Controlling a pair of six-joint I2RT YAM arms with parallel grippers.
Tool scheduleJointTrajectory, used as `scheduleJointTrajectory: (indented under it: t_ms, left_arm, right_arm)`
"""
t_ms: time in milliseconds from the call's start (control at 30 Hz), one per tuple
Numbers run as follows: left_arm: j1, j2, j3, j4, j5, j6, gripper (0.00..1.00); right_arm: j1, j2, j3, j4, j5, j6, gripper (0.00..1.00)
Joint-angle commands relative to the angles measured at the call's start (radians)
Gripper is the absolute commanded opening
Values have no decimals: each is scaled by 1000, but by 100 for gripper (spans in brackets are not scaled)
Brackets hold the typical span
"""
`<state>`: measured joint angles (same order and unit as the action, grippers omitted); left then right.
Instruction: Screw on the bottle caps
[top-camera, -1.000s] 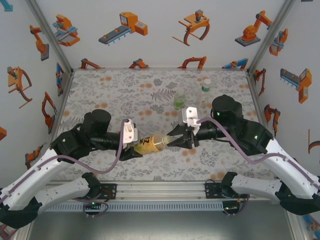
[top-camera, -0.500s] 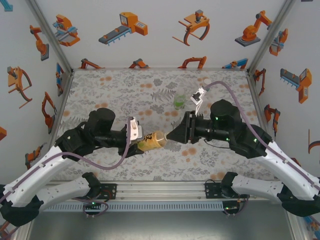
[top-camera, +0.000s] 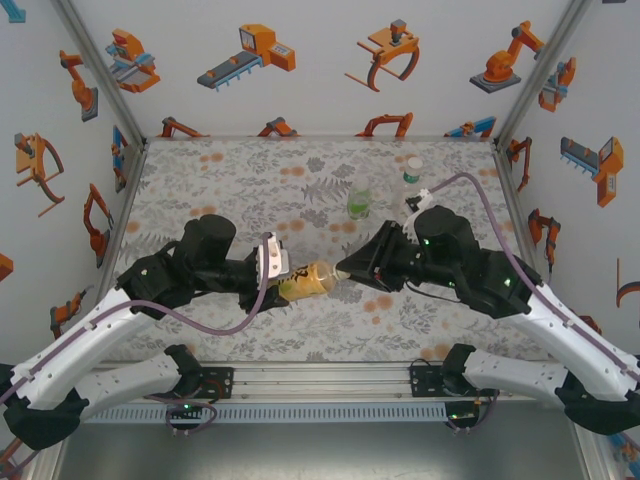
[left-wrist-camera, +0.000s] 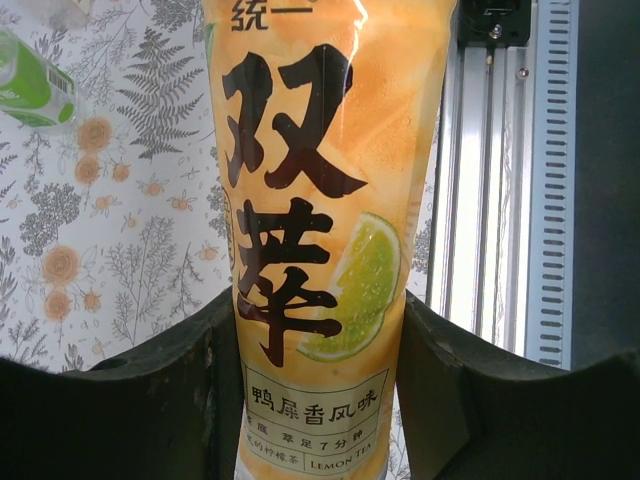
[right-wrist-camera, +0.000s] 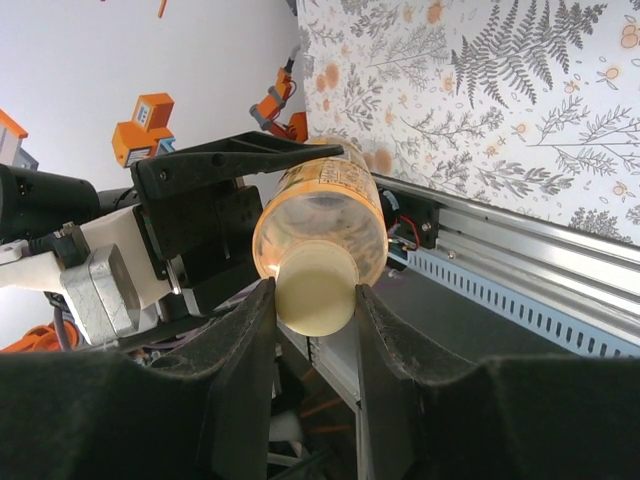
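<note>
The amber bottle (top-camera: 308, 280) with its yellow label (left-wrist-camera: 320, 230) lies level above the table, held between both arms. My left gripper (top-camera: 272, 277) (left-wrist-camera: 318, 400) is shut on its lower body, one finger on each side. At the bottle's mouth sits the pale yellowish cap (right-wrist-camera: 315, 290), and my right gripper (top-camera: 350, 270) (right-wrist-camera: 315, 300) is shut on it, both pads pressed against its sides. The bottle's shoulder (right-wrist-camera: 320, 215) shows just behind the cap. The short green bottle (top-camera: 359, 203) (left-wrist-camera: 30, 85) and the slim clear bottle (top-camera: 411, 182) stand upright at the back right.
The flower-patterned table (top-camera: 250, 180) has free room at the left and back. The metal rail (top-camera: 320, 385) (right-wrist-camera: 520, 250) runs along the near edge under the held bottle. White walls with orange robot stickers close in three sides.
My right wrist has rolled about the cap, its camera and cable swinging round to the far right. The bottle has stayed gripped between both arms, shifted slightly right.
</note>
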<state>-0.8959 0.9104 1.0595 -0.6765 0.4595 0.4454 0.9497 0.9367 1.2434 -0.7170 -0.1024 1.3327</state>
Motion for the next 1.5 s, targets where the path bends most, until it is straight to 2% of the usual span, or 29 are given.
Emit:
scheduleJointTrajectory:
  t_ms: [0,133,200,333,400,600,833,1067,1200,1467]
  left_arm:
    - [-6,-20,11,31,65,28,0]
    - [-5,-23,11,28,68,23,0]
    - [-5,-27,11,28,73,21,0]
    - [-6,-30,11,23,80,15,0]
    - [-6,-34,11,23,84,17,0]
    - [-6,-37,22,5,115,22,0]
    - [-6,-43,23,5,140,14,0]
    - [-6,-51,24,4,158,13,0]
    - [-6,-58,23,4,159,9,0]
    - [-6,-64,19,3,158,7,0]
  right_arm:
    - [-2,21,42,2,49,-118,30]
    - [-2,13,69,45,28,-343,52]
    - [-2,10,92,52,19,-454,58]
    - [-2,3,124,91,-32,-705,59]
    - [-2,2,131,107,-70,-821,56]
    - [-2,32,179,97,-324,-1242,53]
    - [-2,79,262,-36,-543,-1651,51]
    - [-2,77,236,-53,-559,-1797,53]
    - [-2,82,220,-49,-564,-1799,53]
    - [-2,60,154,14,-563,-1759,46]
